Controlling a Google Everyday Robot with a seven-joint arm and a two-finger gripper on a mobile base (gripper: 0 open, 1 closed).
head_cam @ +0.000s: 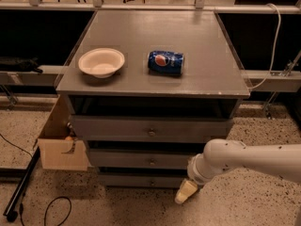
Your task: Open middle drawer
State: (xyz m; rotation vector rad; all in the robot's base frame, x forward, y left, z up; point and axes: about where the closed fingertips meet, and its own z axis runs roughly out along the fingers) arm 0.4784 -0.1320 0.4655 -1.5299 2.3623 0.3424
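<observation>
The grey cabinet [155, 84] has three stacked drawers. The middle drawer [122, 159] is a wide, shallow grey front with a small round knob [152, 162] and looks shut. The top drawer [113, 127] sits above it and the lowest drawer [127, 180] below it. My gripper [186, 192], cream-coloured at the end of the white arm [244, 161], hangs low at the right, in front of the lowest drawer's right end. It is below and to the right of the middle knob and holds nothing that shows.
A white bowl [101, 62] and a blue soda can [165, 62] lying on its side rest on the cabinet top. A cardboard box [61, 147] stands at the cabinet's left. A black cable [51, 208] and a dark bar [21, 187] lie on the speckled floor.
</observation>
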